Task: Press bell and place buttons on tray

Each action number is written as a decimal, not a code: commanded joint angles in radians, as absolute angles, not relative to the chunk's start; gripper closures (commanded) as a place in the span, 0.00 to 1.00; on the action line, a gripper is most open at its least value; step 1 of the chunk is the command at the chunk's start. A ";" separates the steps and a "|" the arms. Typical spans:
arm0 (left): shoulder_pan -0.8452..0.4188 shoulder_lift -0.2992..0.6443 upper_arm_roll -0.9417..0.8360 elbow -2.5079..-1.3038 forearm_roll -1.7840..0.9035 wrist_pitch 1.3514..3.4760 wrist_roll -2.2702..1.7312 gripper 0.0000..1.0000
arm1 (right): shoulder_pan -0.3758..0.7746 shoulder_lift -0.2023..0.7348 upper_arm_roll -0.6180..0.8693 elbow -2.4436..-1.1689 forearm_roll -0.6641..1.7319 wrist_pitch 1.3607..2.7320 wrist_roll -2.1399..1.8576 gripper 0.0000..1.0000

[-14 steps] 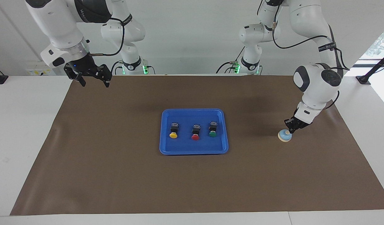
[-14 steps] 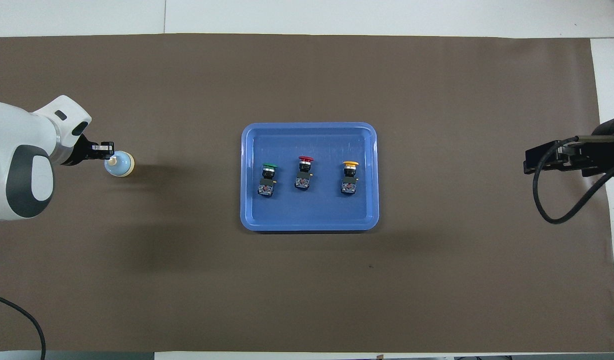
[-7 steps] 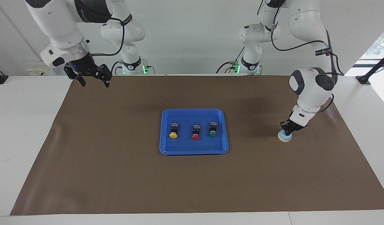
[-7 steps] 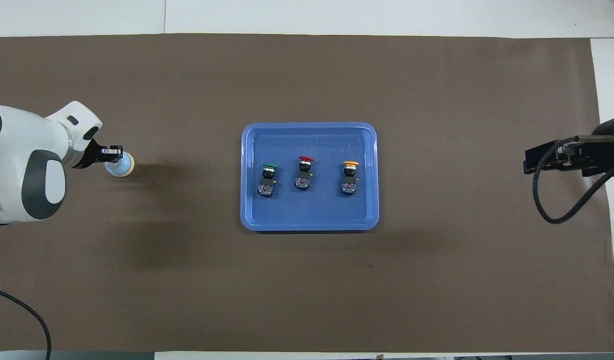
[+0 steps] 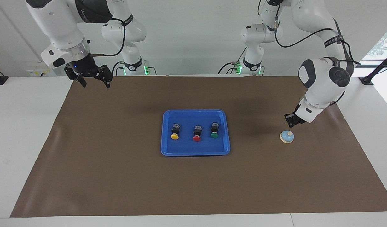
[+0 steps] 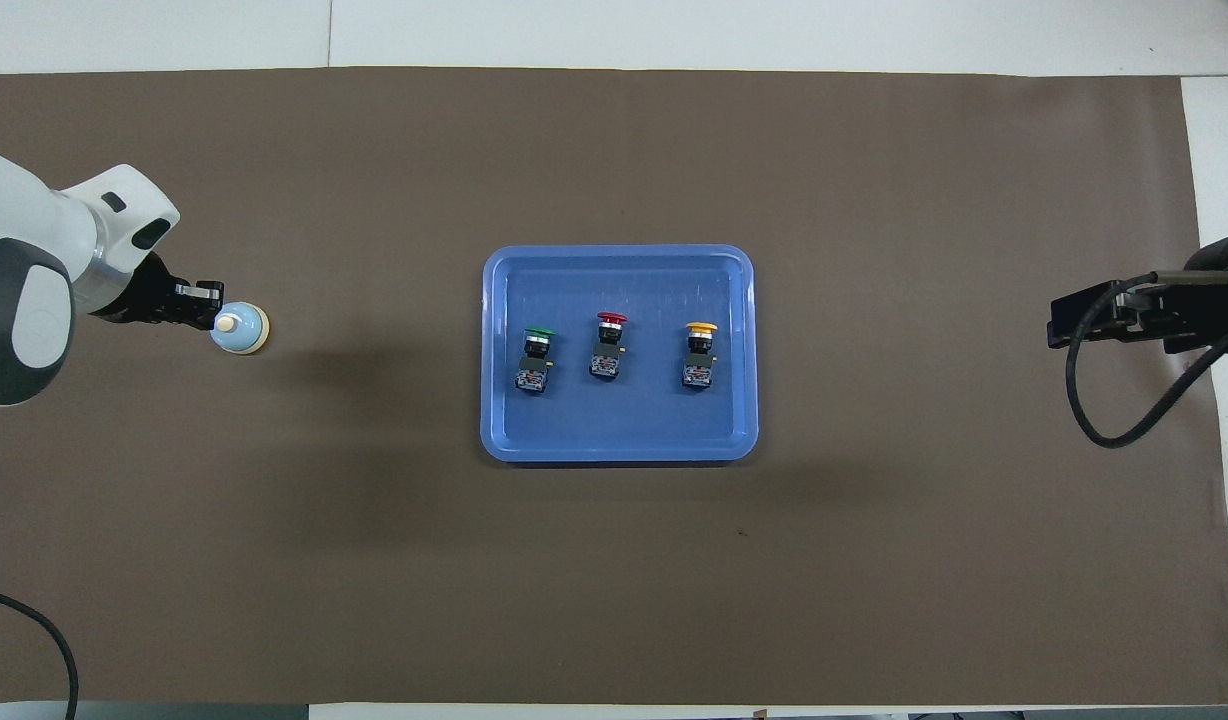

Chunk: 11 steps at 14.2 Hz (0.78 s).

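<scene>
The light blue bell (image 5: 287,136) (image 6: 239,328) stands on the brown mat toward the left arm's end of the table. My left gripper (image 5: 289,121) (image 6: 210,301) hangs shut just above it, clear of the cream knob. The blue tray (image 5: 225,117) (image 6: 744,265) lies mid-table with three buttons lying in a row in it: yellow (image 5: 175,131) (image 6: 699,354), red (image 5: 197,133) (image 6: 608,346) and green (image 5: 214,130) (image 6: 535,358). My right gripper (image 5: 93,81) (image 6: 1084,318) waits open, raised over the mat's edge at the right arm's end.
A brown mat (image 5: 193,183) covers most of the white table (image 5: 26,126). A black cable (image 6: 1124,400) loops under the right wrist.
The left gripper went down onto the bell's knob half a second ago and has now lifted off it, back up toward the robots. The right arm has not moved.
</scene>
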<state>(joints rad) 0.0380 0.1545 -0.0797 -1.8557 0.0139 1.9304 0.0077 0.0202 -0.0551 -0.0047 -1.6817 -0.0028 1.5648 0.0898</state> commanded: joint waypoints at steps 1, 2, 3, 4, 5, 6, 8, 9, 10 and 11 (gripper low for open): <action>0.006 0.049 -0.074 -1.867 0.020 1.826 -0.006 0.51 | 0.005 -0.054 0.003 -1.678 0.014 1.551 0.078 0.00; 0.003 0.023 -0.075 -1.870 0.020 1.795 -0.006 0.01 | 0.005 -0.054 0.003 -1.678 0.014 1.551 0.078 0.00; -0.015 -0.006 -0.074 -1.879 0.020 1.737 -0.006 0.00 | 0.005 -0.054 0.005 -1.678 0.014 1.551 0.078 0.00; -0.023 -0.032 -0.074 -1.875 0.020 1.695 -0.009 0.00 | 0.005 -0.054 0.003 -1.678 0.014 1.551 0.078 0.00; -0.025 -0.047 -0.074 -1.871 0.020 1.680 -0.008 0.00 | 0.005 -0.054 0.003 -1.678 0.014 1.551 0.078 0.00; -0.025 -0.061 -0.074 -1.868 0.020 1.671 -0.008 0.00 | 0.005 -0.054 0.003 -1.678 0.014 1.551 0.078 0.00; -0.025 -0.064 -0.074 -1.871 0.020 1.652 -0.008 0.00 | 0.005 -0.054 0.003 -1.678 0.014 1.551 0.078 0.00; -0.022 -0.060 -0.072 -1.870 0.020 1.657 -0.006 0.00 | 0.005 -0.054 0.003 -1.678 0.014 1.551 0.078 0.00; -0.020 -0.055 -0.068 -1.862 0.020 1.651 -0.006 0.00 | 0.005 -0.054 0.003 -1.678 0.014 1.551 0.078 0.00; -0.015 -0.048 -0.067 -1.841 0.020 1.641 -0.005 0.00 | 0.005 -0.054 0.003 -1.678 0.014 1.551 0.078 0.00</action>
<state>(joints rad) -0.0163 -0.0514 -0.0758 -1.8544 0.0139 1.6635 0.0015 0.0202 -0.0551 -0.0047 -1.6817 -0.0028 1.5648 0.0898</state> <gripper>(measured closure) 0.000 0.000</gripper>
